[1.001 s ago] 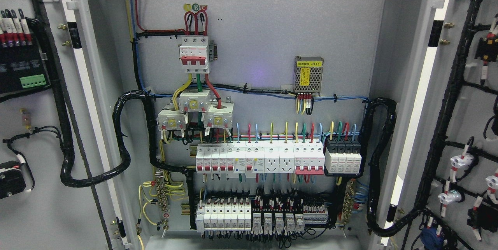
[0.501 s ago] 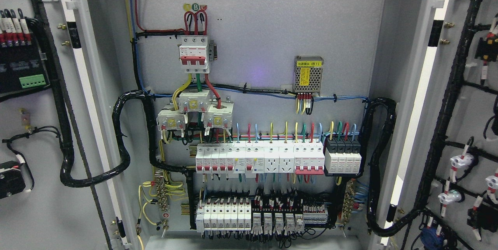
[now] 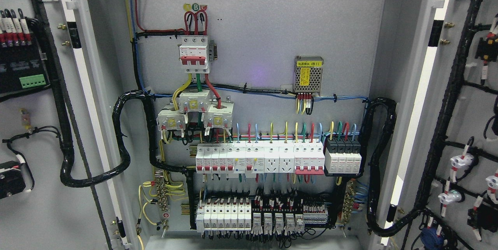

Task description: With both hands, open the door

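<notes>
Head view shows no robot hand at all, so I cannot tell how the fingers stand or whether they hold anything, and no place can be given relative to them; I give places by the cabinet instead. Compared with the two earlier pictures, almost nothing has changed: both doors, the wiring and the breakers lie at the same spots, and only a very slight shift of the camera may be present. I judge from this that the opening is finished, or nearly so, and that the arms have gone out of the picture. The left door [image 3: 42, 133] is swung wide to the left side, its inner face turned toward the camera, with a black cable bundle [image 3: 116, 125] running from it into the cabinet [image 3: 264, 28]. The right door [image 3: 467, 98] is swung wide to the right in the same way, also with its inner face and its wiring toward the camera. Each door has its long axis upright, from top to bottom of the picture, leaning a little inward at the bottom because of the camera angle; the free edges point away from the middle. Between them the back panel with the breakers [image 3: 258, 158] is fully open to sight. Nothing seems to block the doors now.
</notes>
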